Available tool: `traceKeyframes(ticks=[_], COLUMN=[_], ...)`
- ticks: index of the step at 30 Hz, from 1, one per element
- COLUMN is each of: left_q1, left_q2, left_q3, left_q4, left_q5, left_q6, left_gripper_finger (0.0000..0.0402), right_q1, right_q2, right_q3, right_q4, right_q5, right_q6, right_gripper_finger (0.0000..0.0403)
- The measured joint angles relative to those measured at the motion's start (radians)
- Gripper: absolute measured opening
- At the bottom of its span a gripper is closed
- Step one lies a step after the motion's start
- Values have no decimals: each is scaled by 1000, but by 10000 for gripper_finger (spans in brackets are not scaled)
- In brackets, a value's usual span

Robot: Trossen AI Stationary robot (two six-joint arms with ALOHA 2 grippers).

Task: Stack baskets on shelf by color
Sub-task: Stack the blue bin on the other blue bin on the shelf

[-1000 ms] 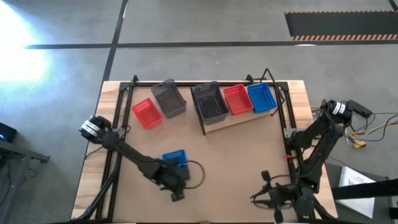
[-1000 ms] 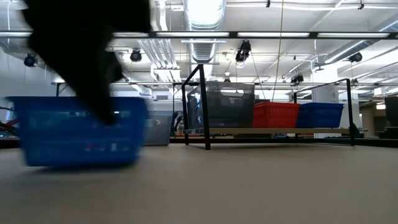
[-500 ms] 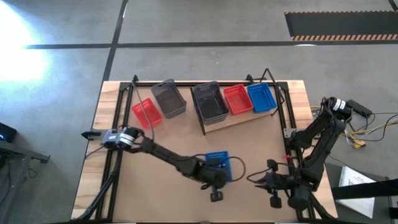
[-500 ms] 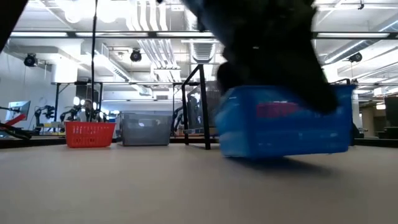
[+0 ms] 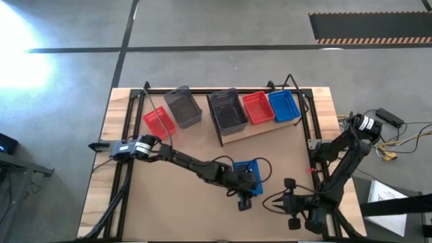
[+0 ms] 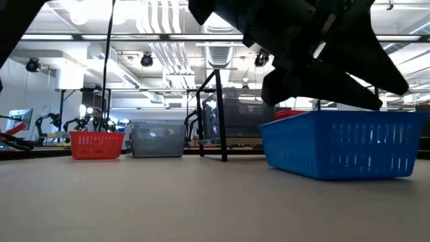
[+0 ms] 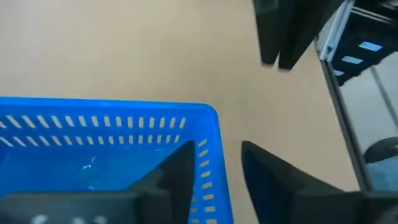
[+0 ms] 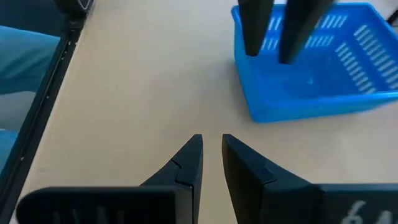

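Observation:
A blue basket [image 5: 246, 175] rests flat on its bottom on the table, near the middle right; the low view shows the same basket [image 6: 342, 144]. My left gripper [image 7: 217, 149] is open over its right end, pointing down, one finger inside the basket and one outside. My right gripper [image 8: 211, 152] hovers low near the table's front right, open by a narrow gap with nothing between its fingers, aimed at the blue basket [image 8: 317, 68]. On the shelf [image 5: 266, 128] stand a dark grey basket [image 5: 227, 111], a red basket [image 5: 256, 106] and a blue basket [image 5: 283, 104]. My left gripper straddles the blue basket's end wall [image 7: 211, 177] from above. The outer finger [image 7: 280, 180] stands clear of the wall with bare table showing between. Whether the inner finger [image 7: 177, 171] touches the wall, I cannot tell.
A red basket [image 5: 159, 123] and a dark grey basket [image 5: 183, 106] stand on the table at the far left, beside the shelf. The shelf's black wire frame [image 5: 219, 131] rises at its left end. Bare tabletop [image 5: 169, 202] lies in front.
My left gripper has swept from the near left toward the table's right with the blue basket, set it down flat in front of my right gripper, and opened its fingers around the end wall. My right gripper has shifted slightly toward the basket.

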Motion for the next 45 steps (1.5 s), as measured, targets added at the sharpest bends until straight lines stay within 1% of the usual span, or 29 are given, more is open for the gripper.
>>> traceKeyframes(ticks=[3, 5, 7, 9, 12, 15, 19, 23, 25, 26, 28, 30, 33, 34, 37, 40, 42, 45], left_q1=[0, -7, -29, -70, -139, -212, -300, -364, -387, -394, -407, -413, -416, -415, -414, -415, -415, -416], left_q2=[-17, -45, -88, -124, -160, -186, -197, -193, -193, -193, -193, -193, -193, -192, -191, -191, -191, -191], left_q3=[7, 13, 11, -5, -44, -85, -123, -190, -228, -248, -278, -301, -325, -328, -333, -336, -337, -342], left_q4=[-15, -10, -5, 4, -11, -19, -2, 41, 74, 93, 105, 111, 116, 114, 123, 140, 140, 143], left_q5=[56, 76, 65, 12, -117, -276, -470, -632, -726, -762, -797, -799, -799, -800, -803, -806, -806, -806], left_q6=[-6, -27, -24, -21, -20, -21, -61, -154, -188, -202, -230, -271, -321, -324, -323, -309, -309, -314], left_gripper_finger=[150, 162, 165, 166, 166, 166, 166, 166, 166, 166, 166, 166, 166, 166, 166, 166, 166, 166], right_q1=[-21, -40, -62, -90, -137, -191, -270, -343, -374, -388, -409, -424, -436, -438, -446, -447, -446, -445], right_q2=[36, 51, 65, 77, 95, 114, 171, 262, 312, 333, 375, 407, 437, 441, 439, 422, 398, 334], right_q3=[0, 4, 29, 63, 123, 201, 314, 418, 465, 486, 528, 572, 620, 628, 622, 610, 609, 609], right_q4=[97, 153, 171, 165, 157, 87, -65, -217, -272, -294, -361, -428, -513, -525, -534, -544, -562, -654], right_q5=[-1, -2, -1, -1, -32, -116, -173, -222, -258, -269, -271, -273, -275, -284, -359, -386, -386, -379], right_q6=[-90, -154, -200, -224, -285, -331, -376, -408, -439, -453, -462, -465, -465, -469, -483, -483, -484, -485], right_gripper_finger=[54, 54, 54, 54, 54, 61, 100, 145, 161, 166, 169, 163, 136, 123, 77, 27, 15, 11])
